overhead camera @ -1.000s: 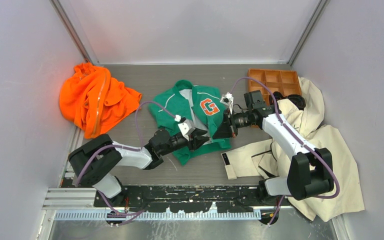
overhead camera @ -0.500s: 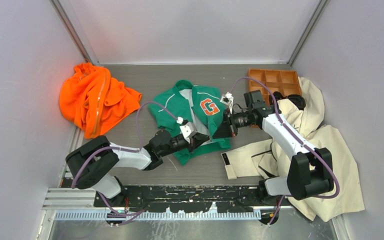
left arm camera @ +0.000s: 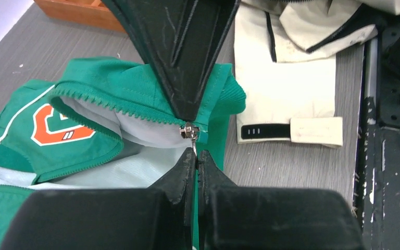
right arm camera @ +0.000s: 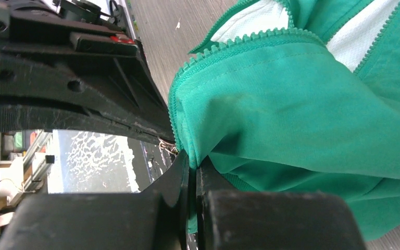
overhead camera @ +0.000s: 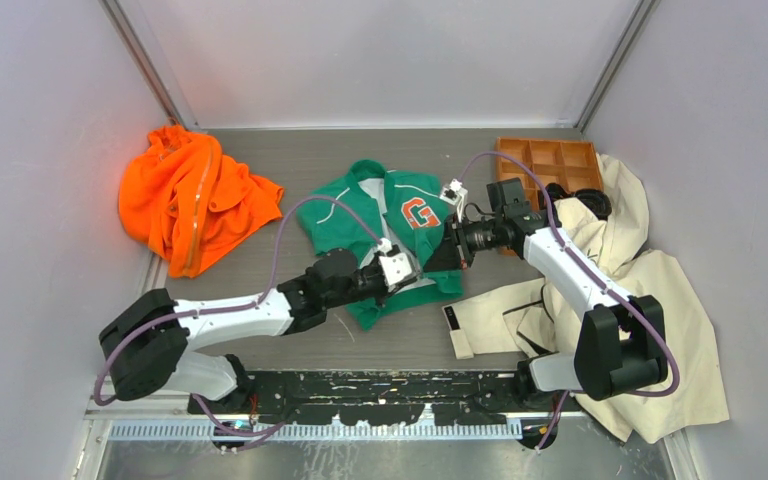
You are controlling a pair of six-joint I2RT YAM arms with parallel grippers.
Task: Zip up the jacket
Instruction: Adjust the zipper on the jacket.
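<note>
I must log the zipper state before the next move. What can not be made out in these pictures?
Left wrist view: the left gripper, shut on the thin zipper pull under the small metal slider, hides the teeth below; joined or not, I cannot tell.
Top view: the left gripper and the right gripper cover that slider on the green track jacket.
Right wrist view: where the grippers meet, the slider is too small and shadowed; frame edges cut off the jacket.

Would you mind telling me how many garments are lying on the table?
3: orange garment back left, green jacket centre, cream coat right; more may hide beneath it.
</note>
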